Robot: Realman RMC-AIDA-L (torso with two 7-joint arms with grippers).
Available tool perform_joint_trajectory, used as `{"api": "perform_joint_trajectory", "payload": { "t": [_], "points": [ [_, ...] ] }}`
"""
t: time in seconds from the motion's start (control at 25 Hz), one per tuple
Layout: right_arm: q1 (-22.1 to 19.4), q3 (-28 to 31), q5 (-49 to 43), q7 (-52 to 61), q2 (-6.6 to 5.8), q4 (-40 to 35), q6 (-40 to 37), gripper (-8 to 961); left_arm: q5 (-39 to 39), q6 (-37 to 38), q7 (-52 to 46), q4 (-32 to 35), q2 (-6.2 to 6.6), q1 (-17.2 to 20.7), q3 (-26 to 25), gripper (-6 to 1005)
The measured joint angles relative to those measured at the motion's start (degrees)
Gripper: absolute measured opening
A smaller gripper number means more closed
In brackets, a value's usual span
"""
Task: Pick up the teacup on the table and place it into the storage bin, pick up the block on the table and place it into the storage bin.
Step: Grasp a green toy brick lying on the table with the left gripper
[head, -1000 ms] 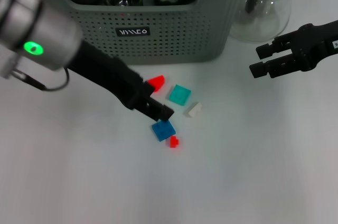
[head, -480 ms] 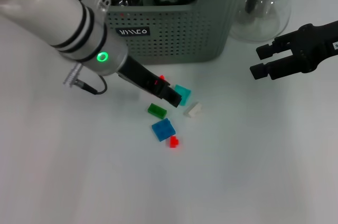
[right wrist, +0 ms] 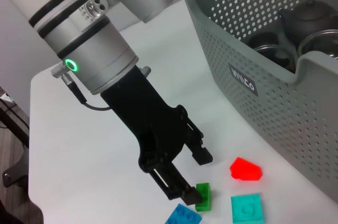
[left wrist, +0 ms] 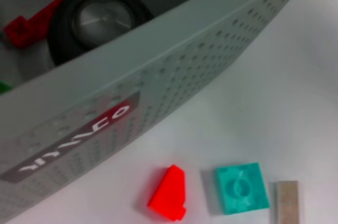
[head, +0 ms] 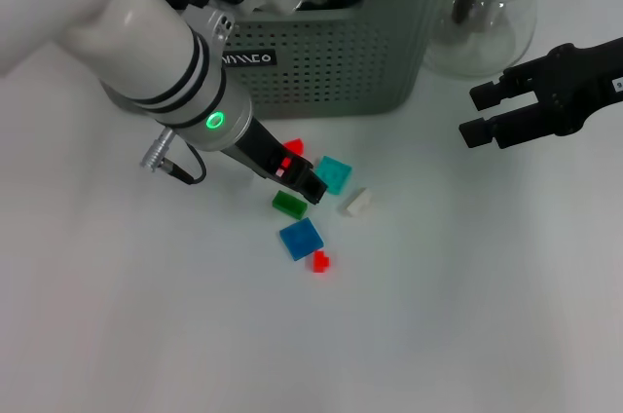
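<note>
1. Bin point(head: 331, 62): grey-green plastic, perforated walls, rounded rim, black label w/ white lettering; far side of white tabletop point(head: 438, 316). Dark teaware inside; no teacup seen on the tabletop.
2. Blocks just in front of bin: red wedge point(left wrist: 169, 193), teal flat square point(head: 332, 174), white bar point(head: 356, 203), green point(head: 289, 204), blue studded plate point(head: 301, 238), small red bit point(head: 319, 261).
3. Left end effector point(right wrist: 193, 176): black, low over blocks, fingers spread apart, empty; one fingertip at green block's edge, contact unclear.
4. Right end effector point(head: 474, 112): black, fingers apart, empty, above tabletop at right near glass teapot point(head: 492, 9).
</note>
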Motion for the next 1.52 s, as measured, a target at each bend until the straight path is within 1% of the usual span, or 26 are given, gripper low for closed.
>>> {"api": "perform_joint_trajectory", "payload": {
  "t": [0.16,0.4,0.64,1.04,1.52],
  "points": [
    [0.1,0.0,0.0,-0.4,0.07,0.0,0.0,686,1.0,-1.0,-0.8,-1.0,-0.09,-0.5,1.2,736],
    [0.2,0.0,0.0,-0.6,0.09,0.0,-0.1,686,0.9,-2.3,-0.9,-2.2,-0.11,-0.8,1.4,736],
    [0.0,0.0,0.1,-0.9,0.17,0.0,-0.1,686,0.7,-4.0,-0.9,-4.7,-0.11,-1.4,1.9,736],
    [0.2,0.1,0.1,-1.6,0.27,0.0,-0.1,686,0.4,-5.7,-1.0,-5.9,-0.11,-1.3,2.6,737],
    [0.4,0.2,0.3,-1.7,-0.04,0.0,-0.1,686,0.3,-6.8,-1.1,-7.1,-0.11,-1.0,3.6,736]
  ]
}}
